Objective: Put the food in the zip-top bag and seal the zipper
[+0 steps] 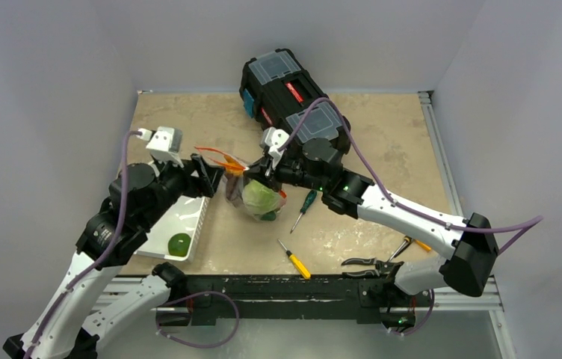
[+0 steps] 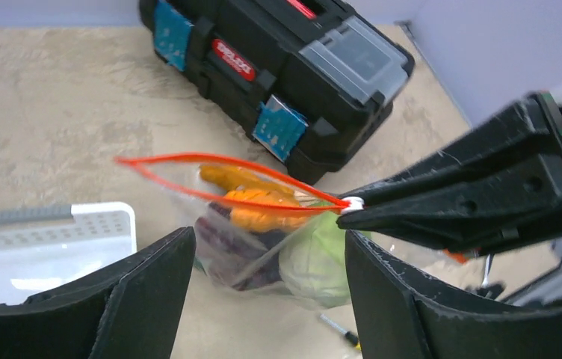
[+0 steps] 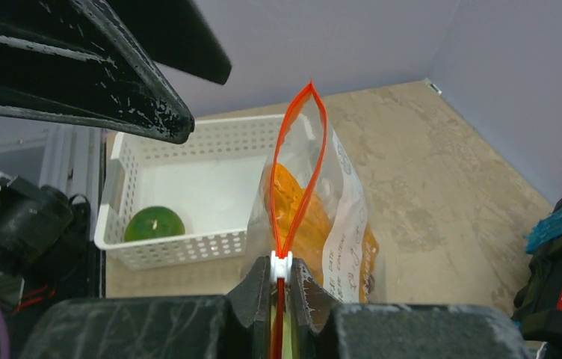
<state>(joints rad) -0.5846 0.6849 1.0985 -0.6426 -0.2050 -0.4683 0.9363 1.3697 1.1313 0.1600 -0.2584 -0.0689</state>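
The zip-top bag (image 1: 255,196) is over the middle of the desk (image 1: 383,149), just beside the white basket (image 3: 188,247). We cannot tell if its bottom rests on the desk. The right end effector (image 3: 282,288) is clenched partway along the zipper (image 2: 188,155), exactly at the white tab (image 3: 281,265). The left end effector (image 2: 267,243) is released. Its 2 fingers stand wide apart near the other end of the mouth and grasp nothing. The mouth is open in a narrow loop. Inside we see the carrots (image 2: 259,209), the cabbage (image 2: 315,258) and something dark purple, probably the grapes (image 2: 222,254). 1 green round fruit (image 3: 155,223) lies in the basket.

We judge the bag to be thin, soft and slippery, and it sags around the toys, which look light. The film would fold under pressure, so the stiffer zipper strip is the better place to hold. We think the free end should be pinched, so that the mouth is stretched flat for the tab.
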